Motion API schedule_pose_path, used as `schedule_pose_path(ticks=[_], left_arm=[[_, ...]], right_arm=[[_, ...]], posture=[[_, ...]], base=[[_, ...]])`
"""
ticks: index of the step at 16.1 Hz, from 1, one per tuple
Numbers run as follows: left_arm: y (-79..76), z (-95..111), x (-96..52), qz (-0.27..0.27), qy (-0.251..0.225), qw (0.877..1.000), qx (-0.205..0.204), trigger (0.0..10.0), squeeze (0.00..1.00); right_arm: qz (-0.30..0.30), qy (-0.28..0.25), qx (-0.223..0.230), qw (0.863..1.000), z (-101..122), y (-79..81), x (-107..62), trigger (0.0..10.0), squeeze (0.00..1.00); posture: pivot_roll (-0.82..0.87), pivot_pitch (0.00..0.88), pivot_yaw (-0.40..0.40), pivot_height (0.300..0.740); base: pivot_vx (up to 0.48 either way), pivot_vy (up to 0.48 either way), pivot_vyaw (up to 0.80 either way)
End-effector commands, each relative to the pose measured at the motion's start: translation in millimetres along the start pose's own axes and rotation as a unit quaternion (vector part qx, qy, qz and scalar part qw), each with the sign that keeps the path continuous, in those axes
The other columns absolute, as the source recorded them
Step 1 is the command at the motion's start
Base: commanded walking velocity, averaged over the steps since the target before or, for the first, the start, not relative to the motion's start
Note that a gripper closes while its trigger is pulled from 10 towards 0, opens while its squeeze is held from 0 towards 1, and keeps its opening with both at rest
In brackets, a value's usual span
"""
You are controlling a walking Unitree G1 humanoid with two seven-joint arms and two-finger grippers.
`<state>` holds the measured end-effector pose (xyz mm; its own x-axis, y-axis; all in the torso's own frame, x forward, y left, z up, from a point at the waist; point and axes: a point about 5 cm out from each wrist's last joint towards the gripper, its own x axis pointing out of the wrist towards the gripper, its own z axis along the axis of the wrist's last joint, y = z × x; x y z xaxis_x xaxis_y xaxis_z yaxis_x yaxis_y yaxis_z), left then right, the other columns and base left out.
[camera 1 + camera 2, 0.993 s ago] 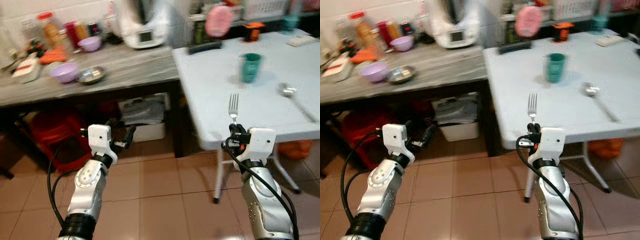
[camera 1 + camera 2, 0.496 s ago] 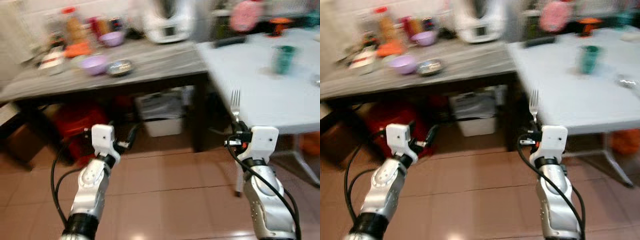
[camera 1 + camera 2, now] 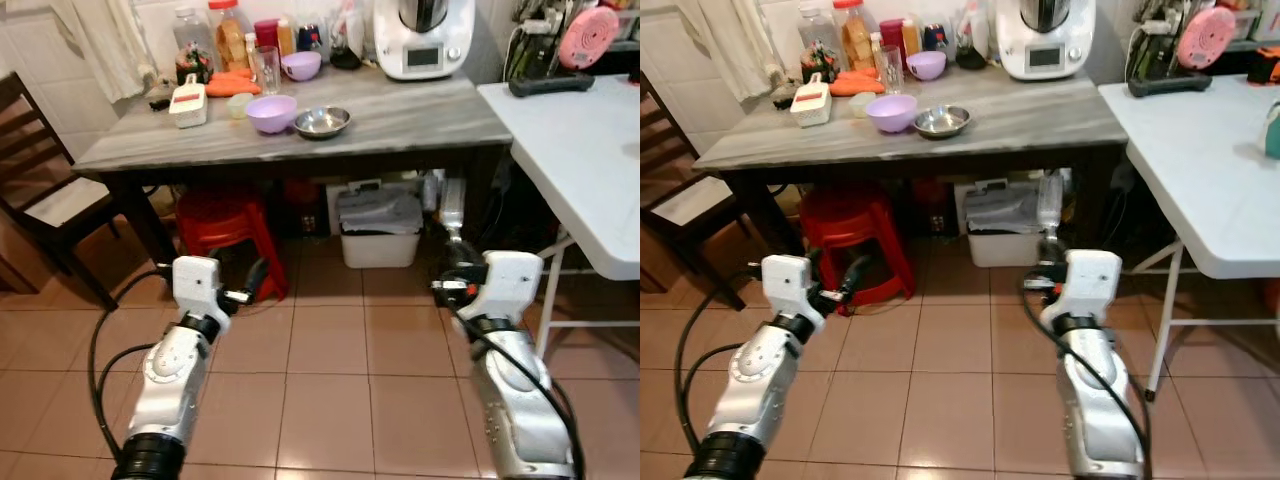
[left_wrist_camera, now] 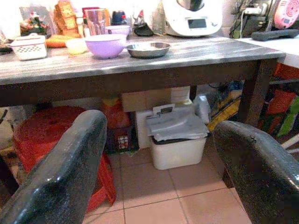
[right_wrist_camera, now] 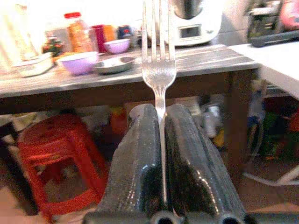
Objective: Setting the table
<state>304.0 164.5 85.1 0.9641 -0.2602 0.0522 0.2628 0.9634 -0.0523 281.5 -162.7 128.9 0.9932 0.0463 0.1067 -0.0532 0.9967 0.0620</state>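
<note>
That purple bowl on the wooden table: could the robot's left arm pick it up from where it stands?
Probably not yet. The left end effector is open and free, but it hangs at about table height over the floor tiles, well short of the purple bowl on the wooden table.

Terracotta tiled floor [image 3: 330, 380], grey wooden table [image 3: 300, 140], red stool [image 3: 225, 225] beneath.

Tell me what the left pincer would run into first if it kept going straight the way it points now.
Likely the things on the wooden table. The open left pincer points about level, just above table height, toward them, with the red stool off to one side. Depth is hard to judge, so this is a best guess.
</note>
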Motion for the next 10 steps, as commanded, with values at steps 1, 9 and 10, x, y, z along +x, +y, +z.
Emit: schedule_pose_path(ticks=[1, 9, 10], left_arm=[[-0.6, 5.3, 1.0, -0.010, -0.011, 1.000, 0.006, 10.0, 0.00], [-3.6, 5.7, 0.4, -0.025, -0.013, 1.000, 0.000, 10.0, 0.00], [-4.4, 5.7, 0.4, -0.027, -0.013, 1.000, 0.000, 10.0, 0.00]], right_arm=[[-0.002, -0.014, 0.002, 1.000, 6.1, -0.9, 2.0, 10.0, 0.00], [0.008, -0.020, -0.003, 1.000, 6.9, 2.0, 3.0, 10.0, 0.00], [0.007, -0.019, -0.003, 1.000, 6.6, 2.0, 3.1, 10.0, 0.00]], posture=[[-0.11, 0.000, 0.130, 0.740], [-0.10, 0.000, 0.133, 0.740], [-0.10, 0.000, 0.132, 0.740]], base=[[0.000, 0.000, 0.00], [0.203, 0.000, 0.00], [0.296, 0.000, 0.00]])
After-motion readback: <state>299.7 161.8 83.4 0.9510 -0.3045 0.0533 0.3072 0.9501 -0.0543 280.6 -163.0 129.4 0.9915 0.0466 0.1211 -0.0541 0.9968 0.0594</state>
